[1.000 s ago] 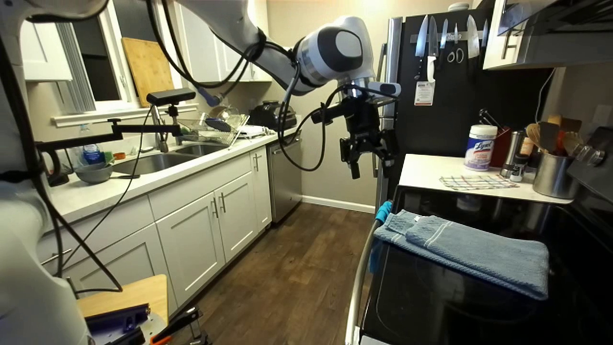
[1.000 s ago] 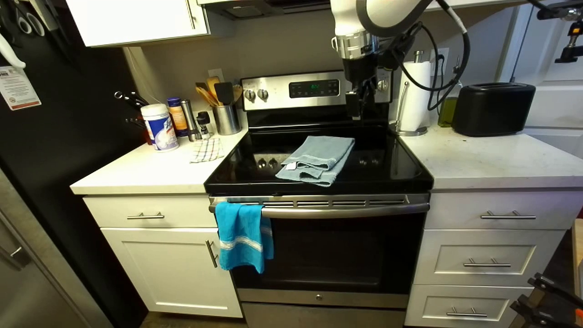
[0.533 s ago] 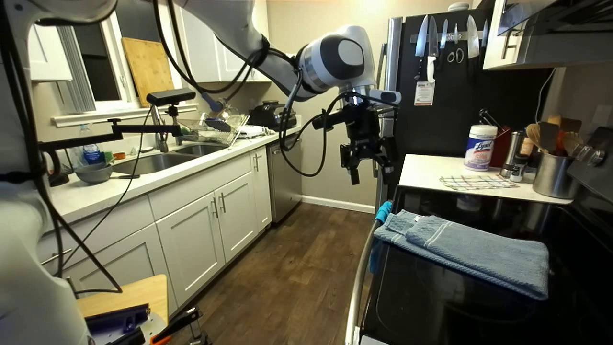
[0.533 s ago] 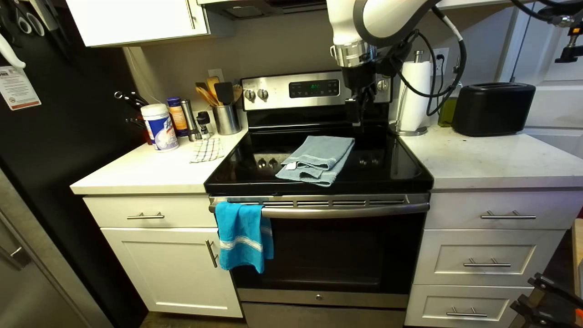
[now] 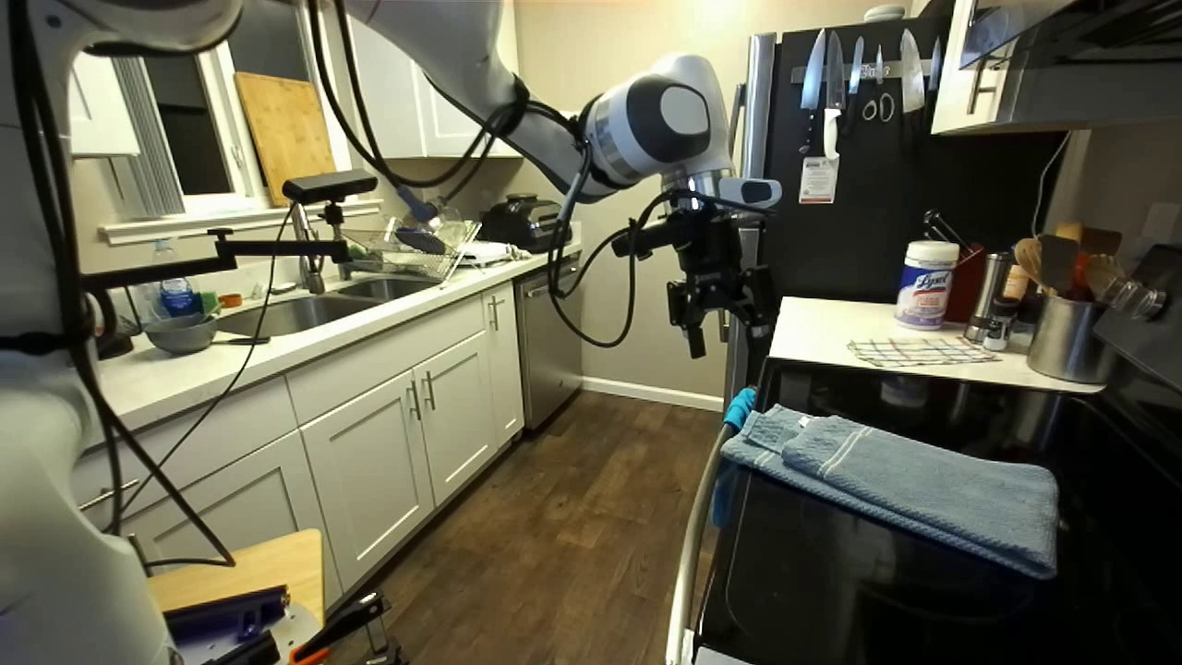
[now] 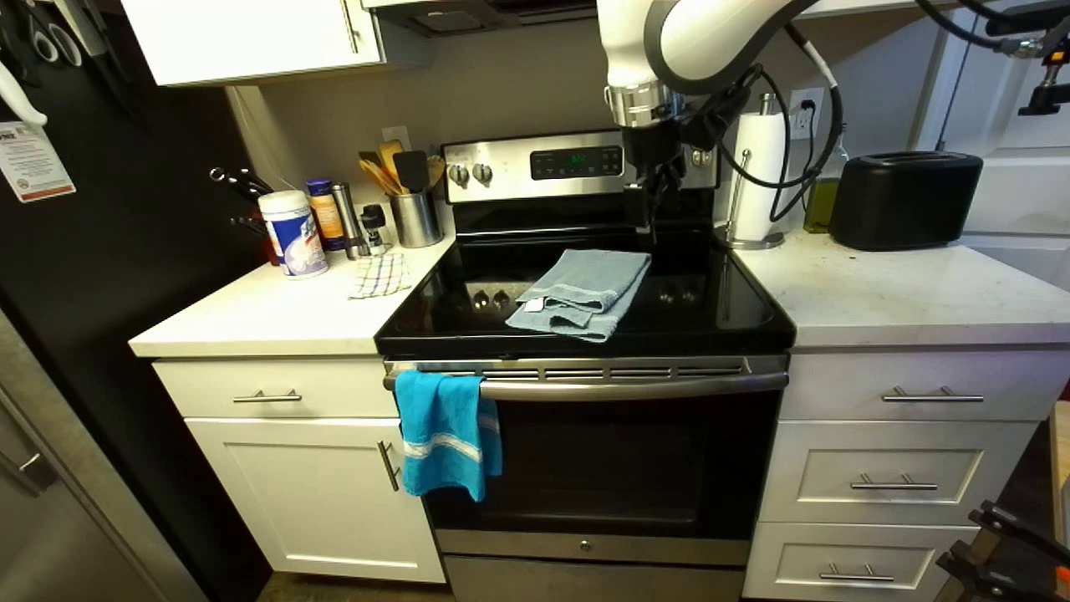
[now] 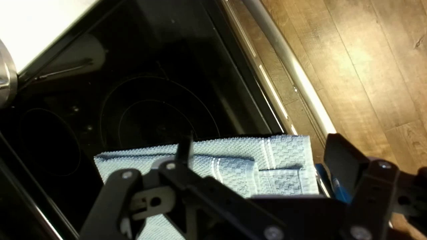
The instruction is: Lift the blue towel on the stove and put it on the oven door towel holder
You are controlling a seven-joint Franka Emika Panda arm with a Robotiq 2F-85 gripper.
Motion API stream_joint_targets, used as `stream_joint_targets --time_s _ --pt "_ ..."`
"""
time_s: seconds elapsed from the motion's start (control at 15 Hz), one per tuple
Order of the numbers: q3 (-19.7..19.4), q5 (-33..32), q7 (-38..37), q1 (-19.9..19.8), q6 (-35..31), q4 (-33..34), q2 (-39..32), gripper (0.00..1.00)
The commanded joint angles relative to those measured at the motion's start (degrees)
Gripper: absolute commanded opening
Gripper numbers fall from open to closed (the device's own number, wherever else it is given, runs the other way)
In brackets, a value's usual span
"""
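The wrist view looks down on the folded blue towel (image 7: 233, 170), lying flat on the stove (image 6: 710, 318) with one short end by its front edge, likely handy for a short carry to the oven door towel holder (image 6: 627, 390). A bright blue cloth (image 6: 447, 439) takes one end of that holder; the free stretch probably suits your drape. Your gripper (image 5: 729, 344) hangs above the towel, jaws spread wide, holding and touching nothing.
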State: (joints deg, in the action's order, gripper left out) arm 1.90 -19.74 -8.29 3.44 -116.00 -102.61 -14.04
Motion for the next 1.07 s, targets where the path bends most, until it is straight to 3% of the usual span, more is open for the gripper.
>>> stream_joint_targets --time_s 0.0,0.6,1.0 --pt "-1.8 -1.9 -4.3 0.9 -3.2 4.7 -6.7 1.0" --pt "-7.5 -11.2 -10.3 7.3 -3.0 19.2 -21.0 1.0" --pt "-8.3 -9.9 -9.1 8.0 -3.9 25.8 -26.3 1.0"
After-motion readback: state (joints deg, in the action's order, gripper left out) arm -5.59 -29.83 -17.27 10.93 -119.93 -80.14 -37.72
